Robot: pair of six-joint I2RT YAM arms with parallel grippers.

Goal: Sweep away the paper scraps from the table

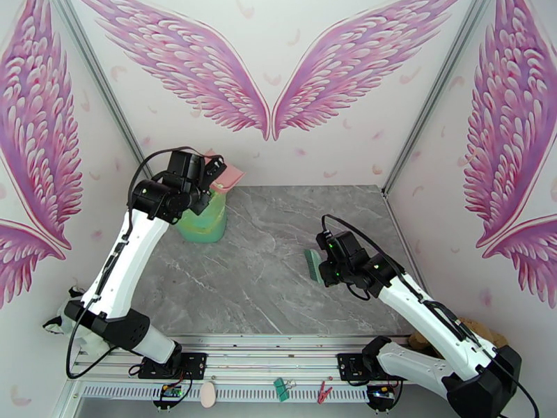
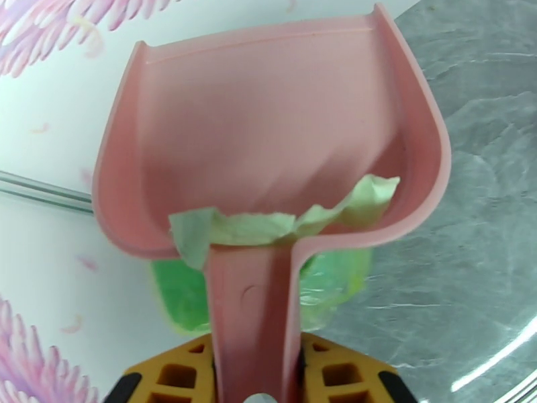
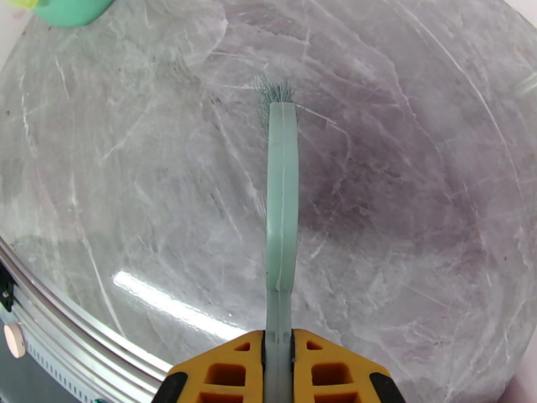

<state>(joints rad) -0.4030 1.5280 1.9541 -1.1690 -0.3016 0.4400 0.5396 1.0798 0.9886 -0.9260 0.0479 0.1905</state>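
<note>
Where winged walls [image 1: 299,36] enclose it, marble table [image 1: 278,273]; left fingers [image 2: 181,374] clamped on dustpan [image 2: 268,129], right fingers [image 3: 335,374] on brush [image 3: 282,216].

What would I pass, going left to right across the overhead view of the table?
Left arm's white forearm → green bin → teal hand brush → right arm's white forearm.

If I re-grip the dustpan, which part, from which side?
The flat handle of the dustpan, from its free end, as the left gripper holds it now: narrow enough to clamp, whereas the pan's walls are wide and curved, with paper scraps inside.
</note>
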